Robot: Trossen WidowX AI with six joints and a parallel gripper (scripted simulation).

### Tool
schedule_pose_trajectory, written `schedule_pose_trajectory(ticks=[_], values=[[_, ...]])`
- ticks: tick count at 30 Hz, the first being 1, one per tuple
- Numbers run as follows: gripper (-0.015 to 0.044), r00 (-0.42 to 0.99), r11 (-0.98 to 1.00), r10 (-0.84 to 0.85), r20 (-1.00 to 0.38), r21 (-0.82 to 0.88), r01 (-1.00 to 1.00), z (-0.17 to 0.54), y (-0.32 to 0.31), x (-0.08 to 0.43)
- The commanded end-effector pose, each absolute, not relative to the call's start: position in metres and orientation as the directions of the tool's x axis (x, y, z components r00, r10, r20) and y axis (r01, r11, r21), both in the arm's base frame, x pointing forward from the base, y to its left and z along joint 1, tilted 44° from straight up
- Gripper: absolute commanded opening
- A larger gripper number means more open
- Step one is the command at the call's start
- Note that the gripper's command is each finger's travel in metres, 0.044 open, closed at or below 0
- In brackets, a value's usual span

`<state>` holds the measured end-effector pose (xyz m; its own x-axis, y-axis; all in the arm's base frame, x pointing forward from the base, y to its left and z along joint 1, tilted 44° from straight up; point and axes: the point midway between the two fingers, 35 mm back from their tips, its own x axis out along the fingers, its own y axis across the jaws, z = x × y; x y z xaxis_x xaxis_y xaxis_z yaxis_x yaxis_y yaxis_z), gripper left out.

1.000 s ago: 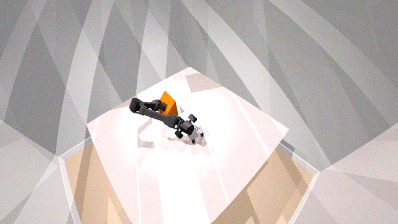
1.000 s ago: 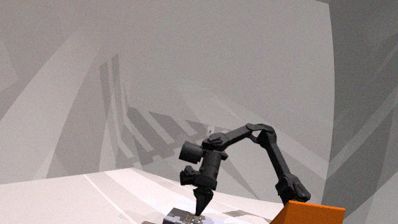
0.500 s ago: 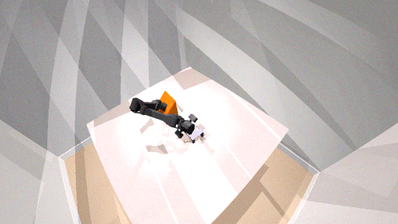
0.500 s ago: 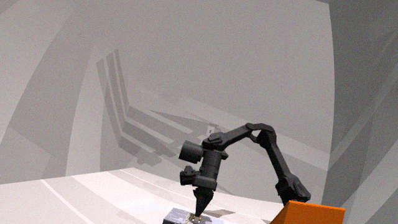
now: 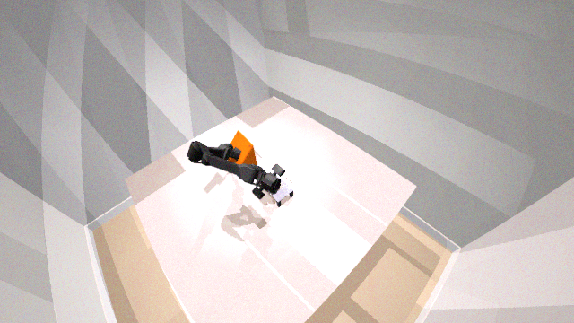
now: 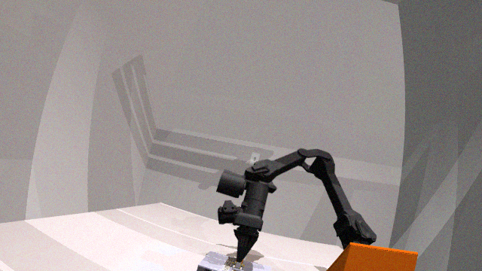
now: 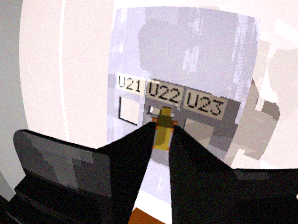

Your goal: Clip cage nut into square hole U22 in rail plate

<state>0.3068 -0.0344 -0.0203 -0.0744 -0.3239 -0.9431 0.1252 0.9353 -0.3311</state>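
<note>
Gripper fingers of mine point down and pinch the small yellow cage nut between their tips, right at the rail plate, which is my landmark. From the wrist I see the nut over the hole below the U22 label; I can't tell whether its wings are inside. Flanking that hole on the plate are the U21 label with its square opening and the U23 label with its own. Under the plate spreads a pale pinkish-white bench, crossed by bright bands and soft shadows, some just beside the plate. My black arm arches back from the plate toward an orange block near its base. Farther from the plate, past the bench edges, I see tan floor, then grey walls striped with light and shadow.
</note>
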Motion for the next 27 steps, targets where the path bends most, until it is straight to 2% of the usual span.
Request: schedule_pose_trajectory(ticks=[1,27], values=[[0.0027,-0.073,0.935,-0.325,-0.943,-0.332,0.127,-0.0196,-0.0337,0.3078],[0.0027,-0.077,0.923,-0.357,-0.931,-0.365,0.125,-0.0199,-0.0322,0.3081]])
